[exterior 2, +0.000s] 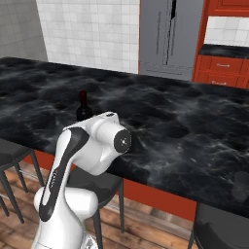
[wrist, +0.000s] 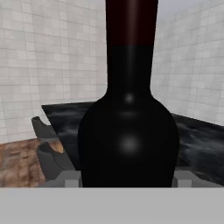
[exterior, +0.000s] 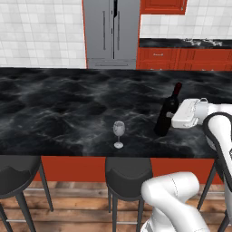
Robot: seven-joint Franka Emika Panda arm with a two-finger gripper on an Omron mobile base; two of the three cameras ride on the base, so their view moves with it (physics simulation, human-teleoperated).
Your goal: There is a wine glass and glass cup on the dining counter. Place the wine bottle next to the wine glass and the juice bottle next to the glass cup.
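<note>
**Operator:** Working from the big things down: the long glossy black stone dining counter (exterior: 68,108) with white veining and red fronts runs across both base views. On it stands the slim, tall, nearly black wine bottle (exterior: 167,112) with its dark red top, upright near the front edge. To its left, near but apart, is the small clear stemmed wine glass (exterior: 118,134) on its round foot.

**Observer:** And the pincer?

**Operator:** I have the white two-finger gripper (wrist: 127,177) coming in sideways at the bottle's body. In the hand view the bottle (wrist: 129,131) sits squarely between the two finger tips. I can't tell from these pictures whether the fingers press the glass or just flank it.

**Observer:** So which step is this?

**Operator:** I judge it the wine bottle step, at or around the grasp. The bottle already stands fairly close to the wine glass, so it may need only a short shift left.

**Observer:** Next move?

**Operator:** If carrying, I'd slide it left, keep it upright, and stop short of knocking the glass. Then the juice bottle.
</note>
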